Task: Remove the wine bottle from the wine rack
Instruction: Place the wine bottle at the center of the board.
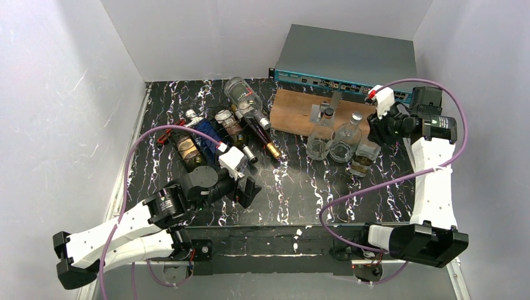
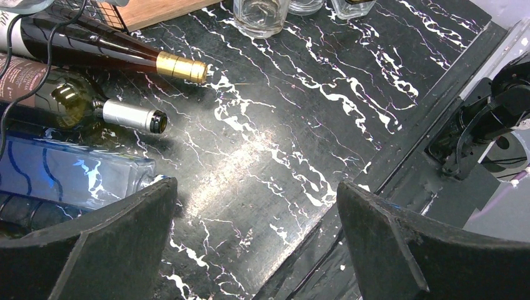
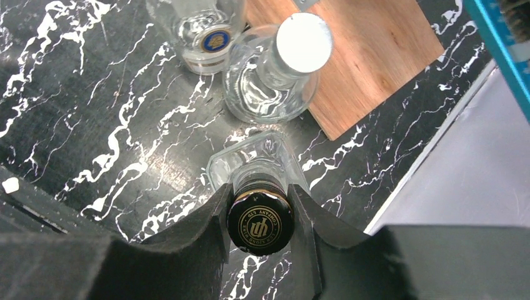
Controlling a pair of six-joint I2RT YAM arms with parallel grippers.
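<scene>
Noting wine bottle (image 2: 75, 103) on rack (image 2: 107, 9) just beyond left gripper (image 2: 256, 200), jaws spread, neck toward them; right gripper (image 3: 260, 199), well apart, pinches cap of upright bottle (image 3: 250, 159).

The wine bottle (image 3: 250, 164), clear square-shouldered glass with a black gold-stamped cap, stands upright on the surface, well apart from the wine rack (image 2: 103, 11), whose thin black wire seemingly cradles several lying bottles (image 2: 94, 59).

Bottles (image 1: 187, 149) in wine rack (image 2: 105, 11), board (image 1: 294, 112) to right
</scene>
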